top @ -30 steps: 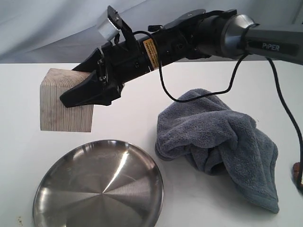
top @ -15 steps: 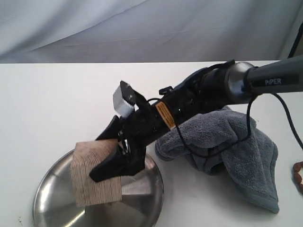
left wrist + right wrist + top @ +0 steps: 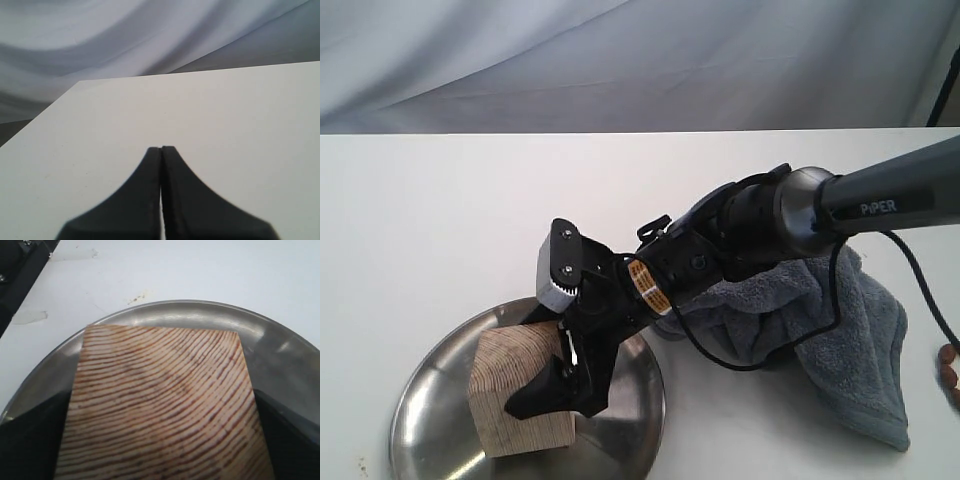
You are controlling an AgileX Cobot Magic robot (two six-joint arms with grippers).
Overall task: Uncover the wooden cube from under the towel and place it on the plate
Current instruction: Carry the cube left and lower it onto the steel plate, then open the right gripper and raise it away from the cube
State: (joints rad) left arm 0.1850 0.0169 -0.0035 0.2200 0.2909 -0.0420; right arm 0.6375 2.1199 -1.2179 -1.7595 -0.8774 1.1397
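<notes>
My right pincer (image 3: 542,388) is clamped on the cube (image 3: 505,400), low in the plate (image 3: 430,420), touching or nearly. I'd get it flat first, then open slow and back out straight so it doesn't tip.

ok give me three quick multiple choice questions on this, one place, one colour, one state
1. What colour is the crumpled plush towel? A red; B grey-blue; C yellow.
2. Where is the pale wooden cube? A inside the round shiny steel plate's rim; B beside it; C under the towel.
3. What are the right jaws doing? A hanging empty; B pinching the towel; C clamping the cube.
Answers: B, its pile is grey-blue; A, steel shows around the cube; C, black fingers flank the cube.
</notes>
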